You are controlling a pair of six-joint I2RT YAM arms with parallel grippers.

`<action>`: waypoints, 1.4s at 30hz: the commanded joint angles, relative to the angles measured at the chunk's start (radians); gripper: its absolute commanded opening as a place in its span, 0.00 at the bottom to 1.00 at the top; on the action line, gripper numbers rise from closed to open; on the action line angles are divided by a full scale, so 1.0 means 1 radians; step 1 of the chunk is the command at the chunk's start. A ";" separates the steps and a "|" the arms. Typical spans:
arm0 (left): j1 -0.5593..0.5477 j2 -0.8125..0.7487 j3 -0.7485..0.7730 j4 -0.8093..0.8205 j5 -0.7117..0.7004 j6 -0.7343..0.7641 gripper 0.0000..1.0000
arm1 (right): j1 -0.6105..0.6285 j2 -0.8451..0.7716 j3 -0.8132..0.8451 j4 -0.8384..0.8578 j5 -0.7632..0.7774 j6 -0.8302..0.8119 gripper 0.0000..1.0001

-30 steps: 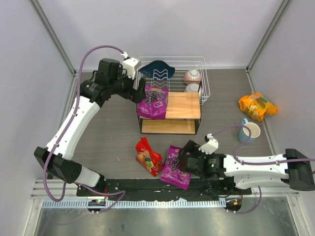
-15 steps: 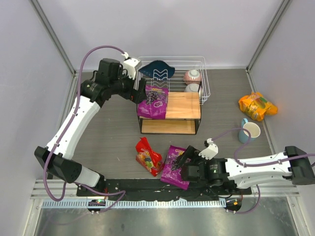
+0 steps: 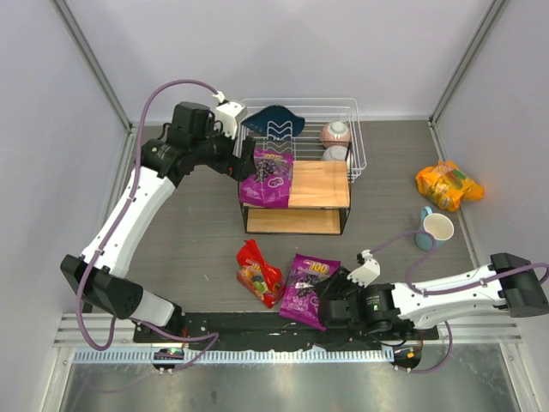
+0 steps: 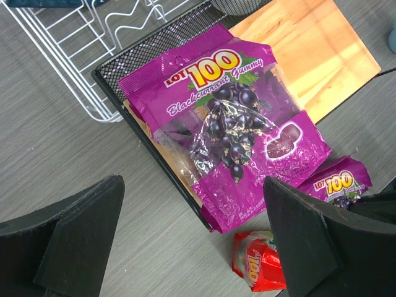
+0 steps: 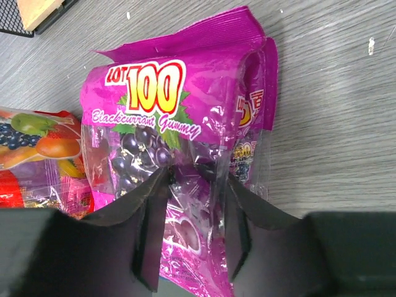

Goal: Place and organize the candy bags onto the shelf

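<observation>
One purple candy bag point(image 3: 268, 178) lies on the left end of the shelf's top board point(image 3: 322, 184), overhanging its front edge. My left gripper point(image 3: 244, 163) hovers open beside it; in the left wrist view the bag point(image 4: 229, 117) lies beyond the open left gripper point(image 4: 195, 235). A second purple candy bag point(image 3: 307, 287) lies on the table near the front edge, and my right gripper point(image 3: 330, 305) is shut on its right half. In the right wrist view the film point(image 5: 167, 124) is bunched inside that gripper point(image 5: 195, 198). A red bag point(image 3: 257, 273) lies just left of it. An orange-yellow bag point(image 3: 448, 184) sits far right.
A white wire basket point(image 3: 343, 112) behind the shelf holds a dark blue dish point(image 3: 273, 118) and two bowls point(image 3: 335, 133). A light blue mug point(image 3: 435, 230) stands on the table to the right of the shelf.
My right gripper slid down toward the front edge over the purple bag on the table and closed on it; the bag's printed face now shows. The left arm has not moved.
</observation>
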 commanded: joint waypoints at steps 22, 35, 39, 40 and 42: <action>0.000 0.015 0.043 -0.016 -0.033 0.021 1.00 | 0.025 -0.121 0.447 -0.011 -0.031 -0.846 0.01; 0.016 -0.028 0.081 -0.049 -0.119 0.096 1.00 | 0.019 -0.067 0.869 -0.043 0.383 -1.300 0.01; 0.025 -0.002 0.130 -0.069 -0.126 0.118 1.00 | -0.067 -0.015 0.958 0.041 0.379 -1.492 0.01; 0.025 0.004 0.147 -0.072 -0.126 0.121 1.00 | -0.180 0.000 0.974 0.063 0.335 -1.521 0.01; 0.026 0.021 0.160 -0.072 -0.125 0.130 1.00 | -0.320 0.047 1.003 0.109 0.135 -1.577 0.01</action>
